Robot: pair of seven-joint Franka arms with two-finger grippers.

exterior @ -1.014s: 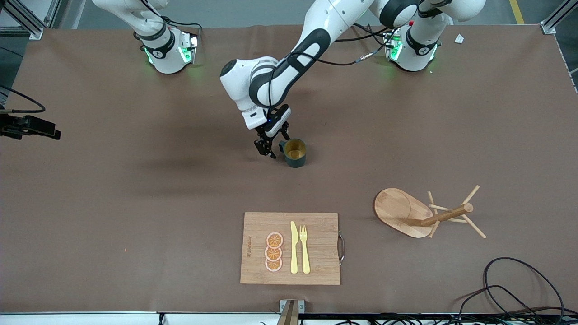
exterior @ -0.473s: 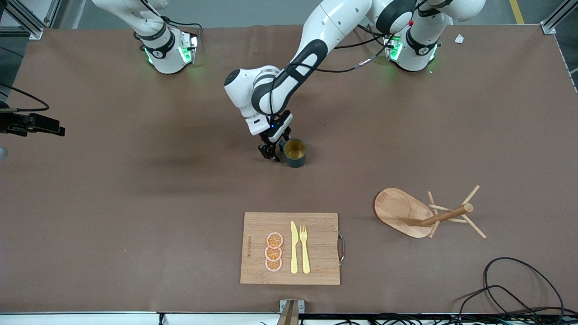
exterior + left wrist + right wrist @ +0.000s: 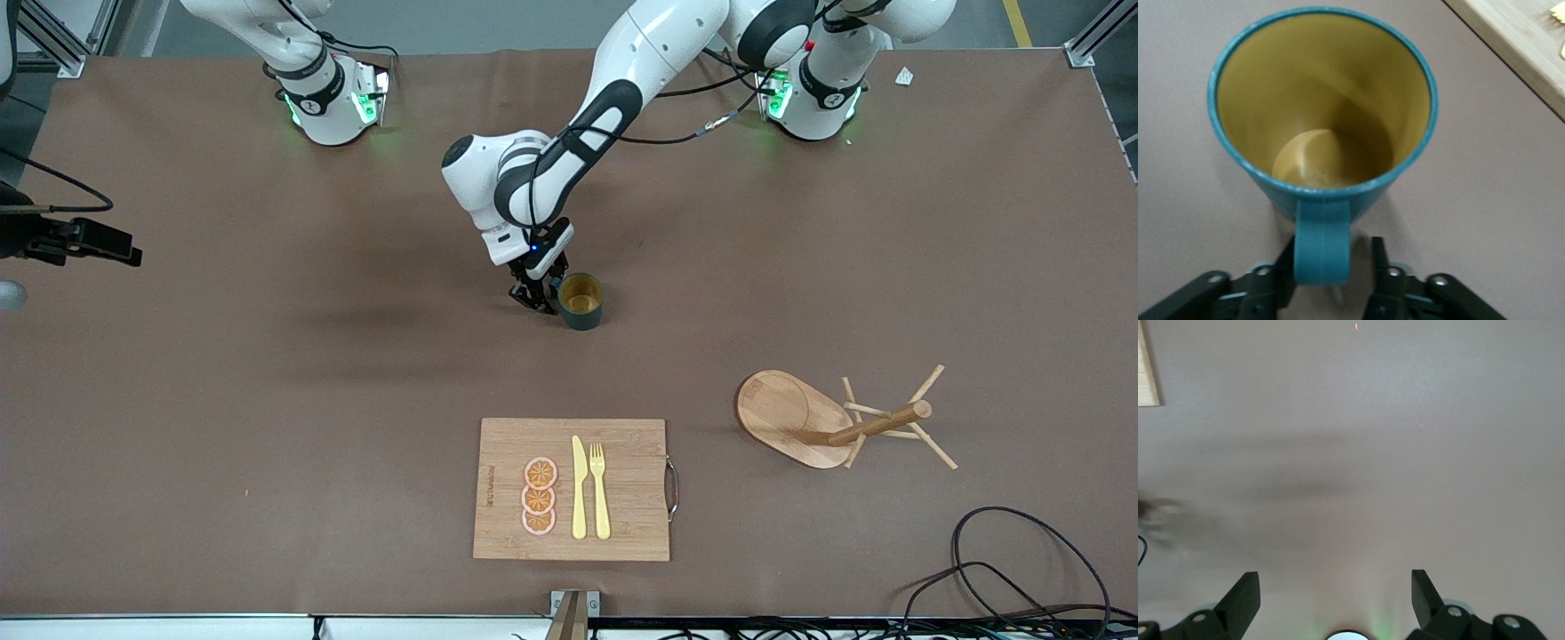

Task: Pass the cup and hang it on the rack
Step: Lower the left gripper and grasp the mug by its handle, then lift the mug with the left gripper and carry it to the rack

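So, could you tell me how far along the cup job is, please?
Nothing is finished. In hand: the left hand is set around the small dark teal smooth cup's handle on the table. Left: lifting, passing, hanging it on the light wooden mug rack. The right hand waits open.

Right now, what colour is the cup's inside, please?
Yellowish-brown inside the cup, clearest in the left wrist view.

Bare table rings the cup (image 3: 581, 301) except at nine o'clock, where the left gripper (image 3: 539, 297) straddles its handle (image 3: 1321, 243).

A brown table (image 3: 267, 400) fills the room's view, grey floor (image 3: 480, 22) showing along its top edge.
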